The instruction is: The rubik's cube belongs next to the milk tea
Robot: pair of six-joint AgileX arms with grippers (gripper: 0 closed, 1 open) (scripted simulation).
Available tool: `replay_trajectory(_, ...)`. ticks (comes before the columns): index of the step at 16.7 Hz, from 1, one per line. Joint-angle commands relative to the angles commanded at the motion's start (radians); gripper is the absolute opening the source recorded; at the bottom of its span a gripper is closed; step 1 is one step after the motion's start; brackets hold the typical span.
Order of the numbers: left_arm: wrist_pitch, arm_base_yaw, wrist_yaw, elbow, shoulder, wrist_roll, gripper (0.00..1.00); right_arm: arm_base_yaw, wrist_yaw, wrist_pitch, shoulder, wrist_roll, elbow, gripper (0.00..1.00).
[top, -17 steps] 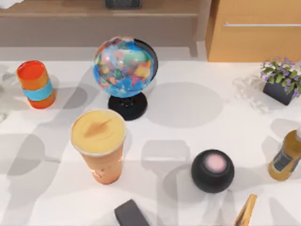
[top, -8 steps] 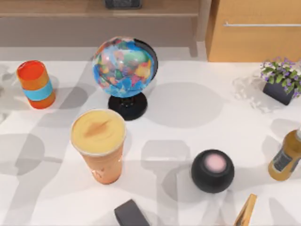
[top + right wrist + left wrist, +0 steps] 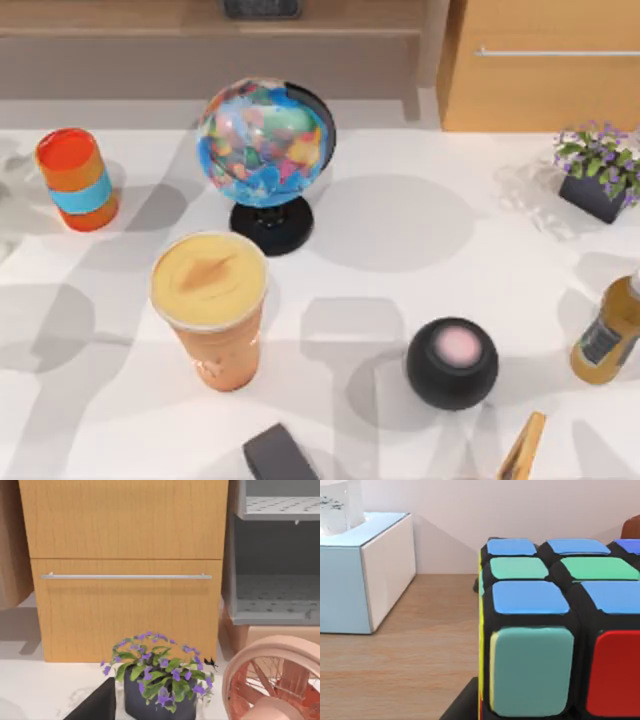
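Premises present as a rendered domestic or office room. Evidence: white table (image 3: 420,250) bearing a globe (image 3: 265,145) and potted plant (image 3: 600,170); wooden drawer cabinet (image 3: 125,565); tissue box (image 3: 362,570); fan (image 3: 275,680).

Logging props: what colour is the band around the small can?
Blue, around an orange can; clearest in the top view.

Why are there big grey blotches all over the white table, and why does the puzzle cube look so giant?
In the top view, the grey patches on the table are shadows; the globe throws a round one toward the right side. In the left wrist view, the rubik's cube looks huge because that camera sits very close to it, and its right side runs off the picture's edge.
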Motion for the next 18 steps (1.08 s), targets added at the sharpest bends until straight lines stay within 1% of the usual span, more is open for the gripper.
replay_trajectory(6, 0.000, 0.000, 0.000, 0.000, 0.000, 0.000, 0.02, 0.000, 0.000, 0.000, 0.000, 0.000, 0.000, 1.00)
replay_trajectory(7, 0.000, 0.000, 0.000, 0.000, 0.000, 0.000, 0.00, 0.000, 0.000, 0.000, 0.000, 0.000, 0.000, 1.00)
replay_trajectory(18, -0.019, -0.003, -0.001, 0.024, 0.003, 0.001, 0.00, 0.000, 0.000, 0.000, 0.000, 0.000, 0.000, 1.00)
